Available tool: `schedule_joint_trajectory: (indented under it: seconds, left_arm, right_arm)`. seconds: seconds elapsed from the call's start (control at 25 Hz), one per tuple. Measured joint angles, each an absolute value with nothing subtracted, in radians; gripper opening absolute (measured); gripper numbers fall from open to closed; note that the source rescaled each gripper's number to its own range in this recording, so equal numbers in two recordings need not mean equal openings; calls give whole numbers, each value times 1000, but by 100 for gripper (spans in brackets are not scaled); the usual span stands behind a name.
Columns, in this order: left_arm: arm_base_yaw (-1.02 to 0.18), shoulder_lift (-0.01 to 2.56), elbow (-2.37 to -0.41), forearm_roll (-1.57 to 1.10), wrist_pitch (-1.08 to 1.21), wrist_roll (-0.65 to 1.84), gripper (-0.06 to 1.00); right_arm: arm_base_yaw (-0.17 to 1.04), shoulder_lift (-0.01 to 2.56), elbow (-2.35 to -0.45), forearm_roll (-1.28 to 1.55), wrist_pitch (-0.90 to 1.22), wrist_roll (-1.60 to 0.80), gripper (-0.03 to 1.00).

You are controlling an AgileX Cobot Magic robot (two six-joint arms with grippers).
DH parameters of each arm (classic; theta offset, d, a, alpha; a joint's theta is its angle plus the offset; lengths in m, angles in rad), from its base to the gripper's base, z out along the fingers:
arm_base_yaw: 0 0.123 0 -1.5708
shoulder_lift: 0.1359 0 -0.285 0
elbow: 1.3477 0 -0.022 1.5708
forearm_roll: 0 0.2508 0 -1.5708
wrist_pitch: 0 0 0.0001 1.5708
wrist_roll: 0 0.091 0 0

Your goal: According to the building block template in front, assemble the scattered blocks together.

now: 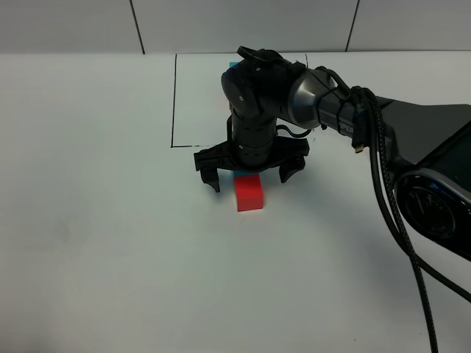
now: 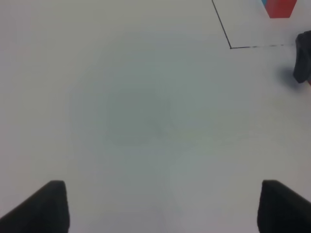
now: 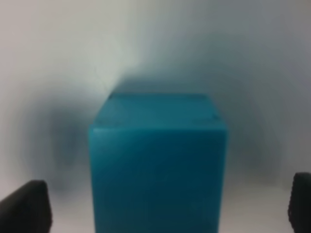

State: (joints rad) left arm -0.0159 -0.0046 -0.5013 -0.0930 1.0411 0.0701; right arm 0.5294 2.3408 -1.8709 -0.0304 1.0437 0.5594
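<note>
Item one, my left gripper: fingers spread wide, nothing between them, hovering over bare white table; its own camera sees the two dark fingertips at the edge of view. It is out of the high camera's sight.

Item two, the black drawn rectangle: thin outline toward the table's far side. Inside it sits the building block template, a cyan-and-red pair (mostly hidden behind my right arm from above; the left wrist view catches its corner).

Item three, the scattered blocks: the red cube lies just outside the rectangle's near edge, and the cyan cube sits directly against its far side, largely covered from above.

Item four, my right gripper: released, fingers splayed to either side of the cyan cube, clear of its faces. The wrist view shows the cube close and blurred between the fingertips.
</note>
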Motion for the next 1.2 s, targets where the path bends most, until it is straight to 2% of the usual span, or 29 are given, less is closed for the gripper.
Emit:
schedule_joint_trajectory:
  seconds: [0.24,0.36,0.68,0.96,1.2]
  left_arm:
    - [-16,-5,-501,-93,1041,70,86]
    - [-16,-5,-501,-93,1041,70,86]
    - [-16,-5,-501,-93,1041,70,86]
    - [-16,-5,-501,-93,1041,70,86]
    - [-16,-5,-501,-93,1041,70,86]
  right_arm:
    - [494,2267,-1867,23,1071,454,100]
    - [438,2226,-1867,31,1108,371,100]
    - [160,2150,-1824,19,1199,135,100]
    - [5,1914,-1533,-11,1076,55,100]
    - [-13,1591,-1258,-65,956,50,100]
